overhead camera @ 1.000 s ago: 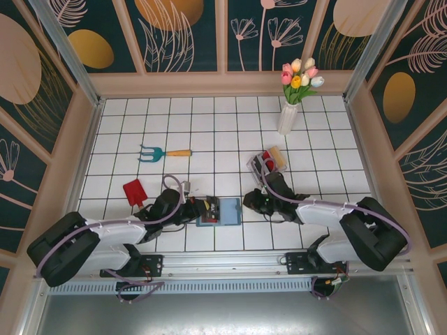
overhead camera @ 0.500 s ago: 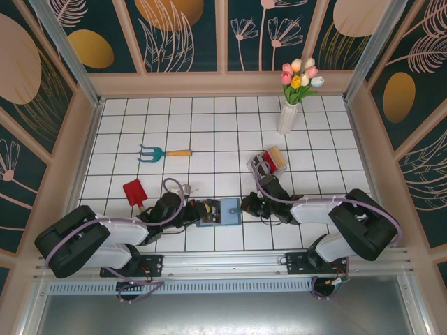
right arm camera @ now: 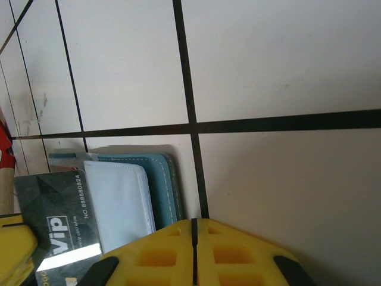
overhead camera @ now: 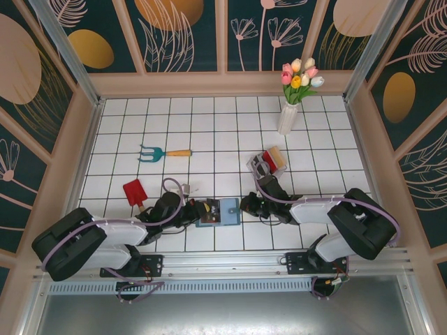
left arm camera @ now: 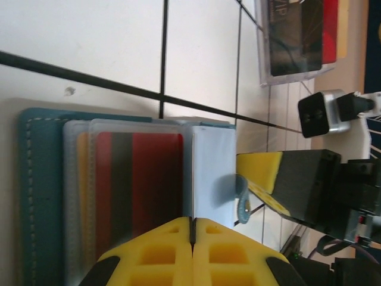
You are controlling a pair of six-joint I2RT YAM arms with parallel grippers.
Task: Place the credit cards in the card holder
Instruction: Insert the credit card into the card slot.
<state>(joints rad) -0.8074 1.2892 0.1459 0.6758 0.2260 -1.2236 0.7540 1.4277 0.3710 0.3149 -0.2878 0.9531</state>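
I see the left fingers point(left arm camera: 158, 253) and right fingers point(right arm camera: 161, 250) pinched shut beside the flat, stitched teal card holder point(overhead camera: 229, 212) at six o'clock.

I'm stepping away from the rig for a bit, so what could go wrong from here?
Both arms crowd the card holder: the right fingers sit at its edge, close to the left fingers, so they might bump. The dark VIP card is held in the left fingers over the card holder, seemingly not tucked in, and could slide off.
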